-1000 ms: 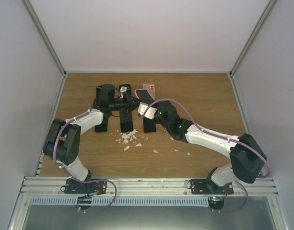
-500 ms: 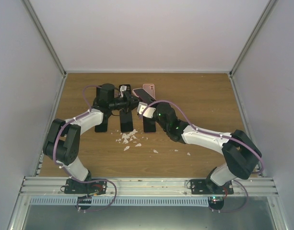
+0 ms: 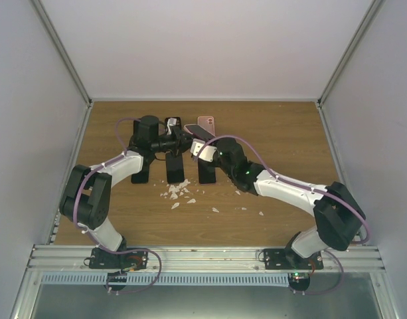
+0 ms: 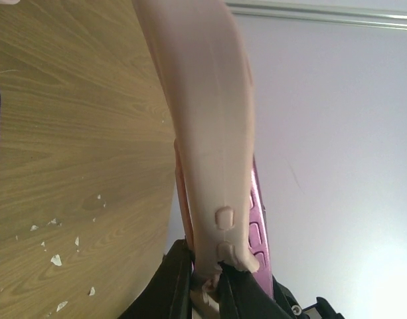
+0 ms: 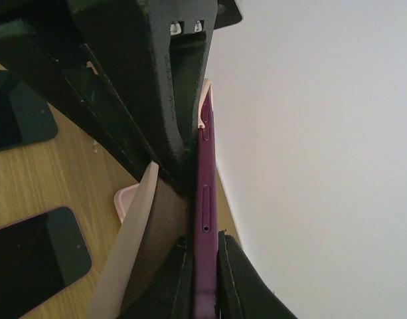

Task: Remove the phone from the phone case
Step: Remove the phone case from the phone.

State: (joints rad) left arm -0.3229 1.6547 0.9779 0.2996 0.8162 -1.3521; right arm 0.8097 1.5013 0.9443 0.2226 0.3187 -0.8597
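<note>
gripping the peach phone case [image 4: 203, 119] tight with the left end effector [image 4: 208, 279], up off the worktop [image 3: 276, 133] near its far middle. pinching the purple phone [image 5: 204, 193] edgewise with the right end effector [image 5: 204, 272], case bent away along one side. white scraps [image 3: 178, 193] scattered below.

Both arms stretched forward, converging; left tool [image 4: 206, 279], right tool [image 5: 204, 256] both clamped.
</note>
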